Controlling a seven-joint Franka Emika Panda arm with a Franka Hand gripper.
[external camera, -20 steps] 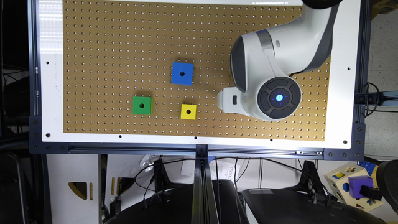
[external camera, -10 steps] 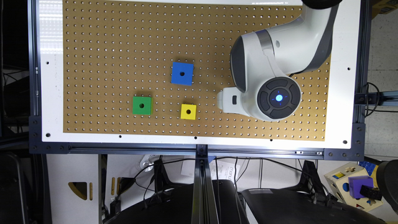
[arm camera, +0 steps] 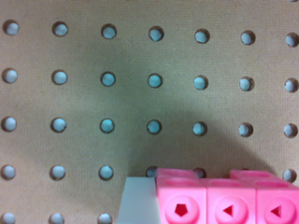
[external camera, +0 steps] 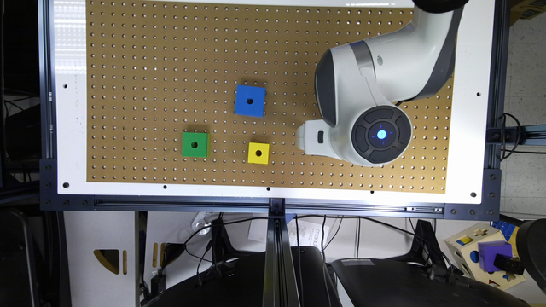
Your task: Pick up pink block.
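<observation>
Where the wrist view looks straight down on the brown pegboard, we see the pink block close under the camera, its pink faces marked with round recesses holding small pentagon and triangle shapes. A pale grey piece sits touching one side of the pink block; we cannot tell what it is. A soft shadow spreads over the pegboard holes around the pink block. We cannot tell from either view whether the pincer is wide, narrow or holding anything.

In the exterior view we take the blue cube as our landmark on the worktop, whose white border frames the pegboard. The green cube lies near the blue cube, below it and toward the exterior view's left. The yellow cube lies below the blue cube, nearly in line with it and apart from the green one. Each cube shows a dark centre hole. The white arm hangs over the pegboard well toward the exterior view's right of the blue cube, with a round dark cap carrying a small blue light; a white part juts from it toward the yellow cube without reaching it.
</observation>
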